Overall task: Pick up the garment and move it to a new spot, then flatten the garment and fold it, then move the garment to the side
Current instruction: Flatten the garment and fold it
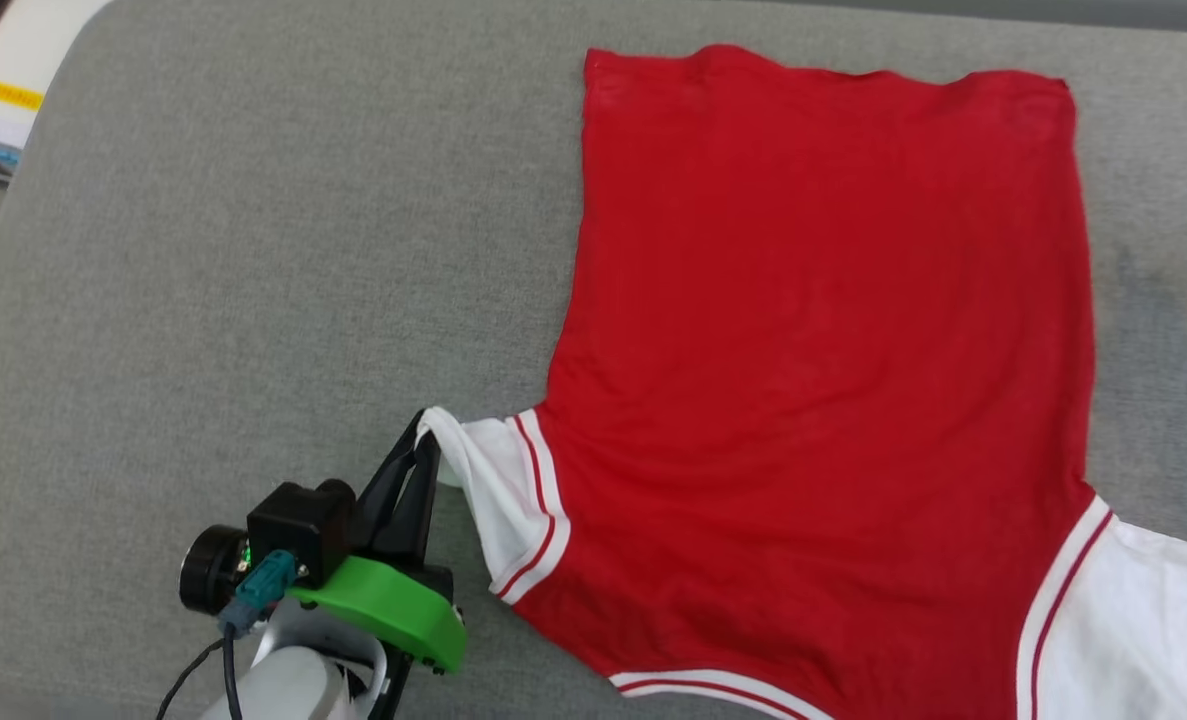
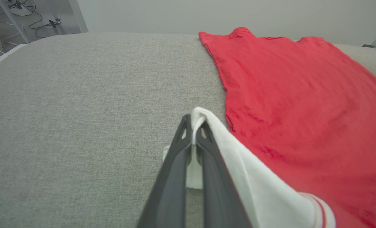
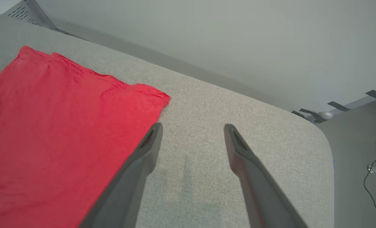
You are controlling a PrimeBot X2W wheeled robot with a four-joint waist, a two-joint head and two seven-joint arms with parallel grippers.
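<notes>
There was the garment (image 1: 823, 350), spread flat over the bench's right half with a plain red face up and its hem toward the bench's far edge. It was soft knit, faintly rippled. Its white short sleeves, edged in red-and-white trim, sat toward the bench's near edge, and the left sleeve (image 1: 493, 490) was stretched to a point. The left tool (image 1: 429, 428) was clenched on that sleeve's tip, slim dark fingers pinching white cloth. The bench (image 1: 253, 250) wore a grey woven cover with rounded corners. The right tool (image 3: 193, 127) hung released, fingers spread wide over bare cover near the bench's far right corner, just beside the hem.
</notes>
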